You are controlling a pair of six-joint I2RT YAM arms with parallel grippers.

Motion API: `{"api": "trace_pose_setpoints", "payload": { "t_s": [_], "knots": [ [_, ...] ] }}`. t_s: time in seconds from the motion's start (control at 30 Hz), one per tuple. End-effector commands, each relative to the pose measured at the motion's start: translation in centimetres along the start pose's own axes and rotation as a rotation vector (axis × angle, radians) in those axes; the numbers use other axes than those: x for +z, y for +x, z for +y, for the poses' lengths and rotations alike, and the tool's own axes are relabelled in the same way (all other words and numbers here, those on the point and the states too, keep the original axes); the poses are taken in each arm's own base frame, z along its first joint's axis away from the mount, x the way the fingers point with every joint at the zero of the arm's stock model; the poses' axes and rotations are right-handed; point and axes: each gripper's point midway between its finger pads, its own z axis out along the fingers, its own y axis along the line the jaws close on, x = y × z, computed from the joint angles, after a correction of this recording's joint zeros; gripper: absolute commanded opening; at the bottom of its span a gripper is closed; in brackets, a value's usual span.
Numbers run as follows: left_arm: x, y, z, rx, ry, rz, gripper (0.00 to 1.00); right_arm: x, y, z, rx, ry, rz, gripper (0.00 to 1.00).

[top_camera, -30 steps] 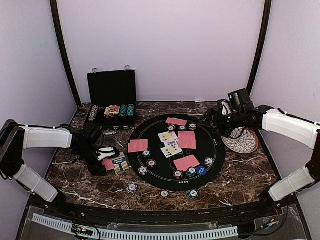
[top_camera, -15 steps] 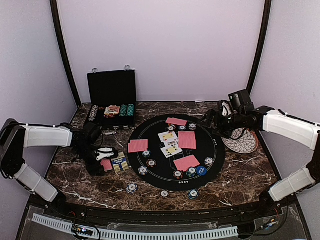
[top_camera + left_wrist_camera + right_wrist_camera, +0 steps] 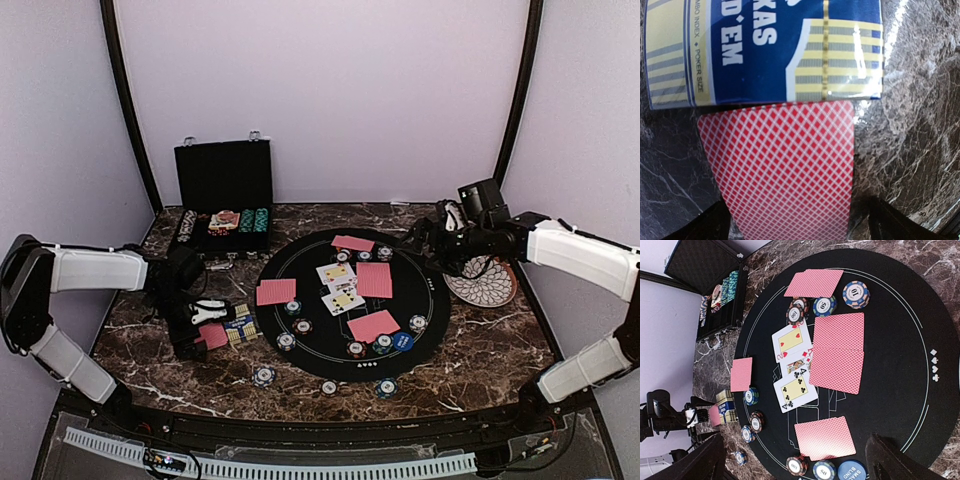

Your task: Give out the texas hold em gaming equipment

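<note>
A stack of red-backed cards (image 3: 780, 165) lies on the marble against a blue and yellow card box (image 3: 765, 50). My left gripper (image 3: 795, 231) stands open over it, its fingers on either side and clear of the stack; from above the left gripper (image 3: 200, 330) is left of the round black mat (image 3: 430, 300). The mat holds red-backed cards (image 3: 374, 280), face-up cards (image 3: 338, 285), striped chips (image 3: 303, 327) and a blue disc (image 3: 402, 341). My right gripper (image 3: 425, 242) hovers open and empty over the mat's far right edge, seen in its wrist view as the right gripper (image 3: 797, 467).
An open black case (image 3: 224, 190) with chips in it stands at the back left. A white patterned plate (image 3: 487, 285) sits right of the mat. Loose chips (image 3: 264, 376) lie on the marble near the mat's front edge.
My left gripper has opened and let go of the red-backed stack, which now rests on the marble beside the box. The right arm has barely moved.
</note>
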Motion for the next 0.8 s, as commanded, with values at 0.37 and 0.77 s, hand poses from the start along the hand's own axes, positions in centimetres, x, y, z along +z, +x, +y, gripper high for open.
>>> {"api": "trace_pose_setpoints", "payload": {
  "t_s": [0.37, 0.77],
  "knots": [
    [-15.6, -8.7, 13.5, -0.328, -0.366, -0.406, 0.99, -6.0, -5.7, -4.4, -0.136, 0.313, -0.430, 0.98],
    [-18.9, 0.4, 23.2, -0.696, -0.663, -0.655, 0.99, -12.1, -7.2, -13.0, -0.239, 0.689, -0.833, 0.98]
  ]
}}
